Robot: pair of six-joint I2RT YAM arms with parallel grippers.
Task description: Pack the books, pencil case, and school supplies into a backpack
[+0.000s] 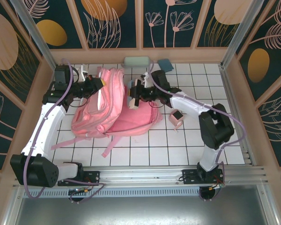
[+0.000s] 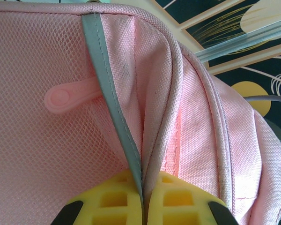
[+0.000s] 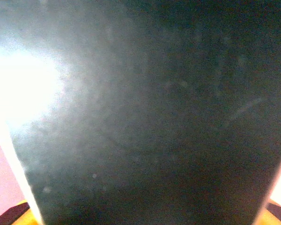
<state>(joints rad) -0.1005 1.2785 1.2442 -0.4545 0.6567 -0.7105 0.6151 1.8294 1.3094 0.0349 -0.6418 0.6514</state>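
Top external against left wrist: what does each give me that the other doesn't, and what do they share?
Top external adds the layout: the mint pencil case and a small teal pad by the far wall, the pink cube gadget on the tiles right of the backpack, and the right gripper above the bag's opened side. Left wrist adds close detail: a pink zipper pull, a grey strip and the yellow pads pressed together on the bag's seam. Shared: the pink backpack and the left gripper shut on its edge.

One each: backpack (image 1: 107,110), pencil case (image 1: 136,61), cube (image 1: 177,117), pad (image 1: 165,64), book (image 3: 145,117)
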